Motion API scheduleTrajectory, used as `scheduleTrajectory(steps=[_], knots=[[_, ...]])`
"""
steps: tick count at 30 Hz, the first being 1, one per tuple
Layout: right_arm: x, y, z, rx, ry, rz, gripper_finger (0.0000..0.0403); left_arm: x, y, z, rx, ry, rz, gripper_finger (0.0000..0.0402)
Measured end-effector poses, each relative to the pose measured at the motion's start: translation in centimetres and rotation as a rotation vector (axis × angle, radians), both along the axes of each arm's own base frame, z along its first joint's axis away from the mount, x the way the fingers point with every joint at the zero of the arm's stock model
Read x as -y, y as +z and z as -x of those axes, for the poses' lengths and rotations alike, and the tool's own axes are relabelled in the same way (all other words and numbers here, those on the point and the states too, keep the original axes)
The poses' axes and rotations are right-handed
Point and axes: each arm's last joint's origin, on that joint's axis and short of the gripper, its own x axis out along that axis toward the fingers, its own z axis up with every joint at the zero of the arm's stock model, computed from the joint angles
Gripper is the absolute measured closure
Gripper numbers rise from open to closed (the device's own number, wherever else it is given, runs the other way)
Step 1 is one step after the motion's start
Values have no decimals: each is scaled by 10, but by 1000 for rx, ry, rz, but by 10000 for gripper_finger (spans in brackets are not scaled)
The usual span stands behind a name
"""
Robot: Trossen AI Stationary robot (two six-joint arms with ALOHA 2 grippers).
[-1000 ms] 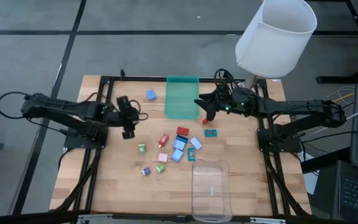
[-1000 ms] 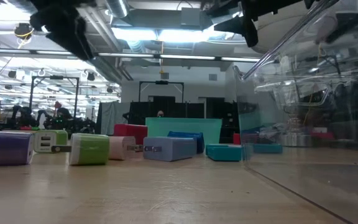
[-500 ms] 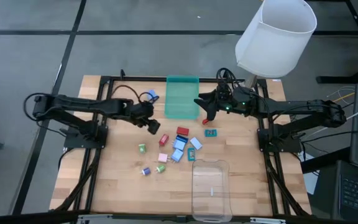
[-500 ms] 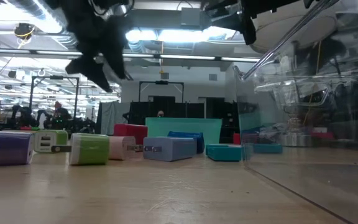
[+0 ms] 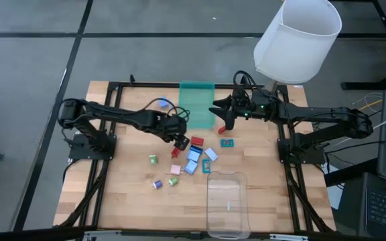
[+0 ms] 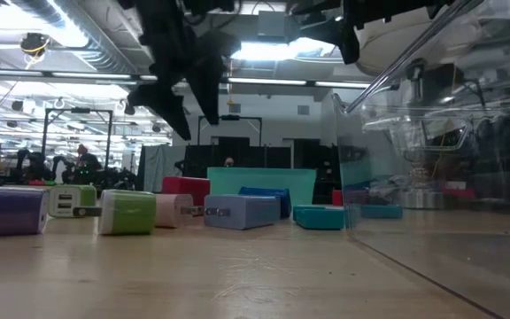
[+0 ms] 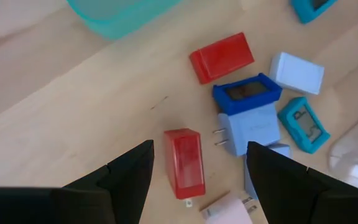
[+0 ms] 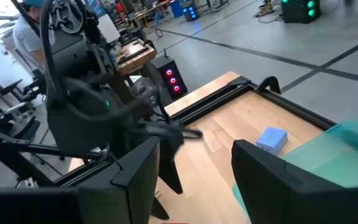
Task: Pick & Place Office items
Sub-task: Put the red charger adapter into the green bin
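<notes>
- The table [image 5: 126, 194] is evenly and brightly lit from above, with only short, soft shadows.
- In the low view, ceiling lights [image 6: 264, 49] glare white, and the arms read as black silhouettes.
- The clear tray [image 6: 441, 151] carries bright reflections.
- The left wrist view is soft; its dark fingers [image 7: 129, 180] are blurred.

Two trays, green [image 5: 196, 104] and clear [image 5: 227, 204], and roughly a dozen office items [image 5: 193, 157].
</notes>
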Motion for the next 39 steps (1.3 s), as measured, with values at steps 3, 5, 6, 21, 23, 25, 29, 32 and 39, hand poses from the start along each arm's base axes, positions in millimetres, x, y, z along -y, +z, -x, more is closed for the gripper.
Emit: scheduleTrajectory(steps=[3, 5, 6, 21, 23, 25, 29, 32, 39], knots=[[3, 0, 1, 0, 17, 0, 202, 2, -6, -12, -34, 7, 24, 151], [5, 0, 1, 0, 29, 0, 202, 5, -8, -19, -50, 1, 27, 151], [6, 0, 1, 0, 34, 3, 202, 6, -8, -21, -62, -3, 27, 151], [16, 0, 4, 1, 87, 4, 202, 16, -31, -32, -219, -34, 39, 150], [16, 0, 4, 1, 87, 4, 202, 16, -33, -32, -234, -41, 37, 150], [16, 0, 4, 1, 87, 4, 202, 16, -37, -35, -230, -43, 37, 150], [16, 0, 4, 1, 86, 4, 202, 17, -50, -39, -262, -70, 60, 150], [16, 0, 4, 3, 86, 1, 202, 17, -58, -40, -289, -93, 59, 150], [16, 0, 4, 5, 84, -8, 202, 18, -75, -47, -312, -116, 62, 150]])
